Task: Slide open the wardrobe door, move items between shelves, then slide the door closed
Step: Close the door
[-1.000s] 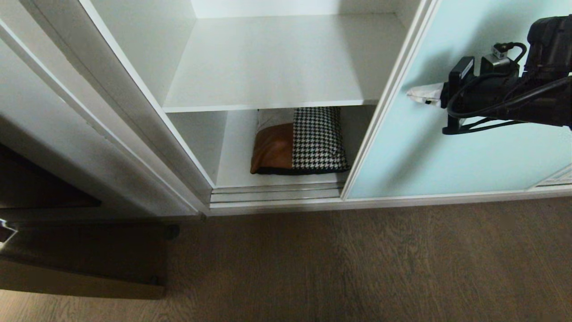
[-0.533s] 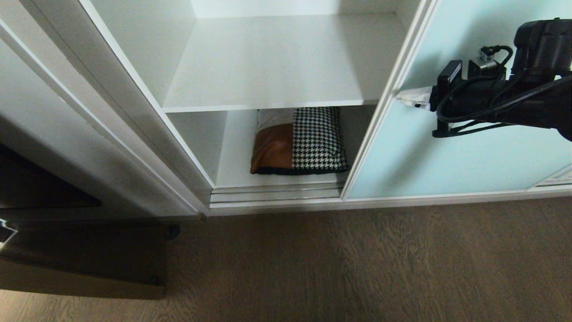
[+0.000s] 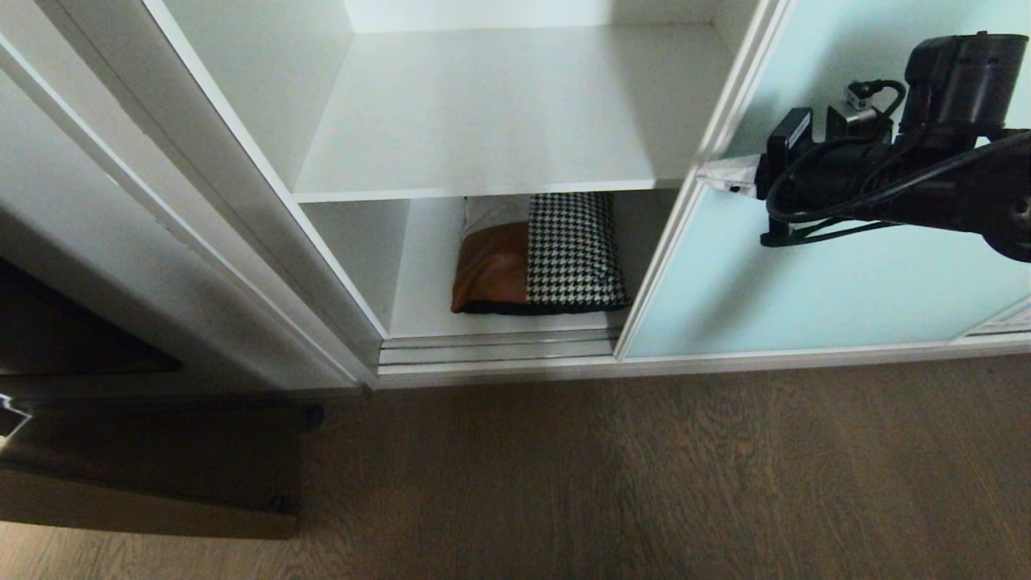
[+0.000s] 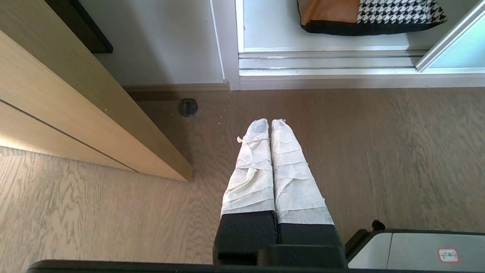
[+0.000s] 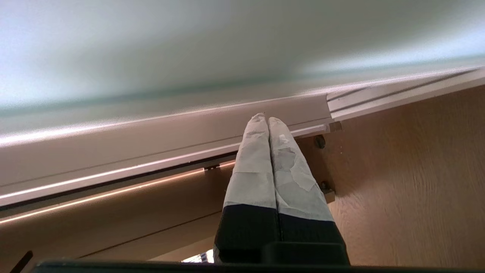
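The sliding wardrobe door (image 3: pixel 846 274), pale aqua glass in a slim white frame, stands slid to the right, so the compartment is open. A houndstooth cushion (image 3: pixel 540 254) with a tan patch lies on the bottom shelf (image 3: pixel 427 306), and it also shows in the left wrist view (image 4: pixel 363 15). The shelf above (image 3: pixel 499 113) is bare. My right gripper (image 3: pixel 707 171) is shut and empty. Its wrapped tips rest at the door's left frame edge (image 5: pixel 189 129), as the right wrist view (image 5: pixel 265 118) shows. My left gripper (image 4: pixel 271 121) hangs shut and empty over the floor.
The white wardrobe side panel (image 3: pixel 161 201) runs down the left. A dark low piece of furniture (image 3: pixel 145 467) sits at the lower left. The door track (image 3: pixel 499 350) lies along the wardrobe's threshold. A small black stopper (image 4: pixel 188 107) stands on the wooden floor (image 3: pixel 644 483).
My right gripper has travelled left across the aqua glass and now reaches the door's left frame edge. The door, the cushion and the left arm have not moved.
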Controlling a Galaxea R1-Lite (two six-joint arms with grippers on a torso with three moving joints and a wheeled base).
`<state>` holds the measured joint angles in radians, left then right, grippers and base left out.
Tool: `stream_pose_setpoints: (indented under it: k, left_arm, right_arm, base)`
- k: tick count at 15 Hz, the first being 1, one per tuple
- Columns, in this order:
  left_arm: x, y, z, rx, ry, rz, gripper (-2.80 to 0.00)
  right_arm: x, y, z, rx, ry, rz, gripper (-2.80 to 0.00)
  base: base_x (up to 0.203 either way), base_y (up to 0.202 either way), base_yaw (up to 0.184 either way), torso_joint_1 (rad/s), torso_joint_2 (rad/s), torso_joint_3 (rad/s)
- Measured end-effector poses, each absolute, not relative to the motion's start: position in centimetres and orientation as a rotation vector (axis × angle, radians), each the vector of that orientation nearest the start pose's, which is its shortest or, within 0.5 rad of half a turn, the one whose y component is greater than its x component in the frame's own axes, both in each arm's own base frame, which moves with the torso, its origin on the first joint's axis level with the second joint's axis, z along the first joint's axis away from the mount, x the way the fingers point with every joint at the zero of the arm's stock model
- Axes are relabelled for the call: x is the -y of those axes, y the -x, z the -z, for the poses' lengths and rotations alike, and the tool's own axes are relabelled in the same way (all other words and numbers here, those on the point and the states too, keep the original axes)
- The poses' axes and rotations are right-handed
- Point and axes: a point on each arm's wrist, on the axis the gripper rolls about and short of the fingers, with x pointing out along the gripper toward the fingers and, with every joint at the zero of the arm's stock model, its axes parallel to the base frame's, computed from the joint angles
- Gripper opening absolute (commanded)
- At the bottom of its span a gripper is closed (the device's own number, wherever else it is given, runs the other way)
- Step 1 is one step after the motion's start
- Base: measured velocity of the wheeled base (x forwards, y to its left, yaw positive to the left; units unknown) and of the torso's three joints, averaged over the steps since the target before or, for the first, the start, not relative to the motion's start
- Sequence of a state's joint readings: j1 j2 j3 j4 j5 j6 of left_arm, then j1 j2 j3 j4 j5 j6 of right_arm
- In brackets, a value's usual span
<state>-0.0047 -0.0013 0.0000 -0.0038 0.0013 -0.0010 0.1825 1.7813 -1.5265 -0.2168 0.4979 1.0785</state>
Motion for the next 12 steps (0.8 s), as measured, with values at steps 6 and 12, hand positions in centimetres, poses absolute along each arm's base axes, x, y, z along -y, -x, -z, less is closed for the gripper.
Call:
stream_pose_setpoints:
  k: [6, 12]
  left_arm:
    - [0.0, 2.3, -7.6, 0.005, 0.001, 0.003, -2.8]
    - [0.0, 2.3, -7.6, 0.005, 0.001, 0.003, -2.8]
  right_arm:
    - [-5.9, -30.3, -32.4, -0.34, -1.039, -0.605, -2.8]
    - [-5.3, -29.0, -33.1, -0.265, -1.035, -0.618, -2.8]
  base:
    - [0.0, 0.0, 0.0, 0.0, 0.0, 0.0]
    - [0.0, 0.0, 0.0, 0.0, 0.0, 0.0]
